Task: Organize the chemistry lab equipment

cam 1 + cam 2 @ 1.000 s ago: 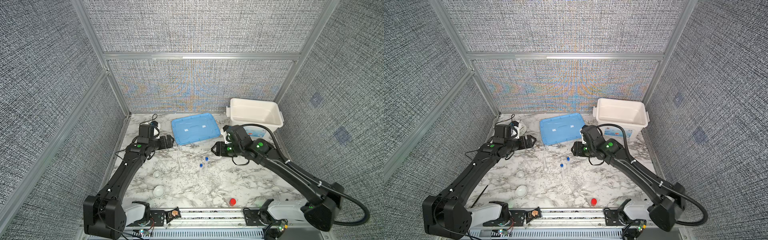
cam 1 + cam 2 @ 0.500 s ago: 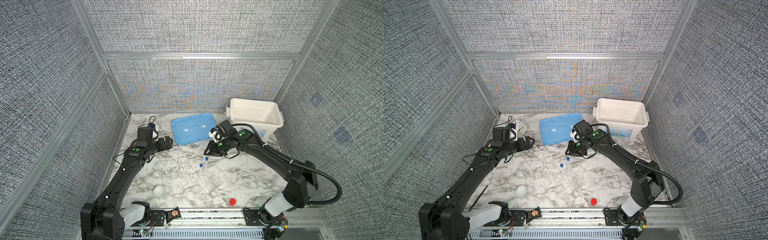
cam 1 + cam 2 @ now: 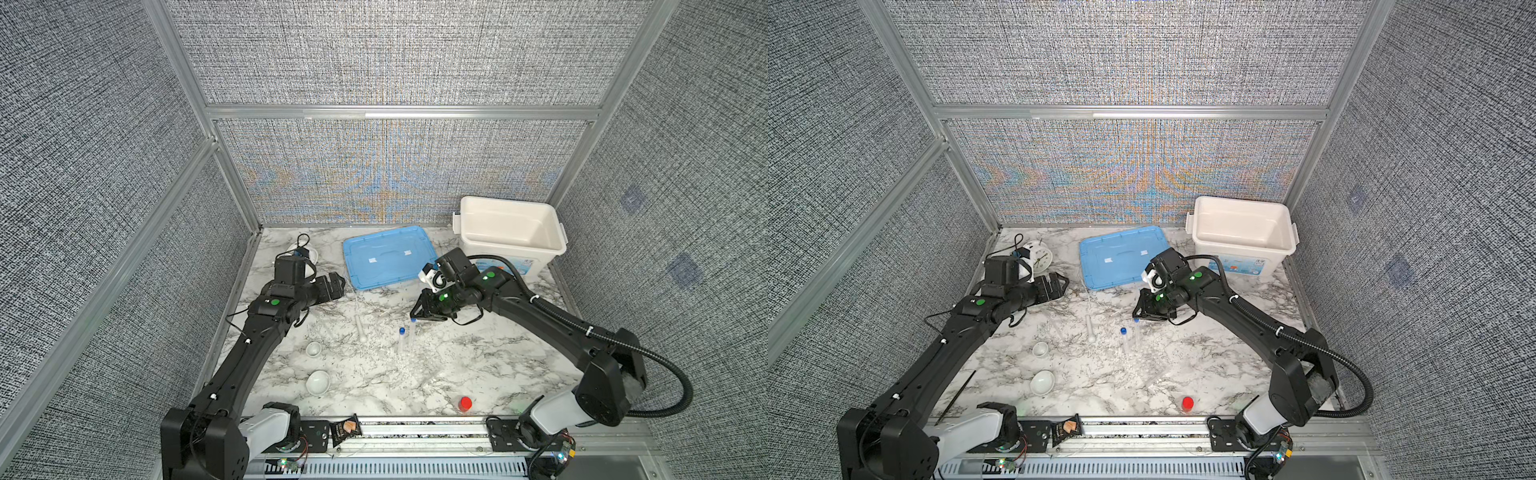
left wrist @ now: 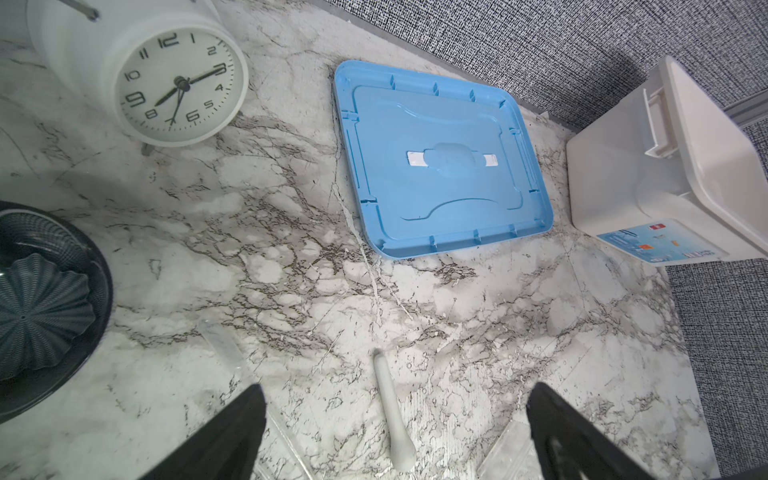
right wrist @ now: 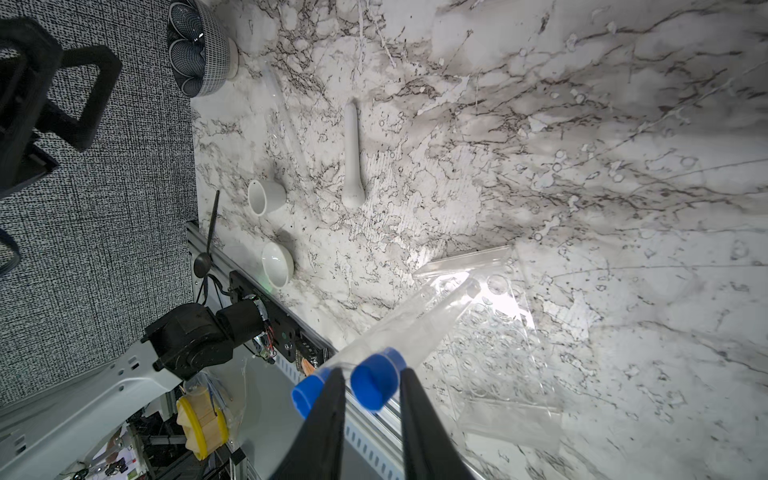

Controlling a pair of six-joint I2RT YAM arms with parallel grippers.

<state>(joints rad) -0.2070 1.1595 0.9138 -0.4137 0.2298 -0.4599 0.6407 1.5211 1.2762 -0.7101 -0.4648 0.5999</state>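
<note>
We work on a marbled tabletop (image 3: 457,374) walled in grey weave (image 3: 374,62); a blue lid (image 3: 388,262), white bin (image 3: 498,220) and clock (image 4: 178,83) sit at the back. Our left gripper (image 4: 395,387) gapes empty near the pestle (image 3: 360,328), small dish (image 3: 313,349) and larger dish (image 3: 318,382). Our right gripper (image 5: 371,376) pinches one blue-capped tube (image 5: 415,328) by its cap, its twin (image 5: 305,397) alongside.

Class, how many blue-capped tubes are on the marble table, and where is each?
2. Both stand side by side mid-table: the rear tube sits between the fingers of the right gripper; the front tube is just beside it. None seems hidden.
</note>
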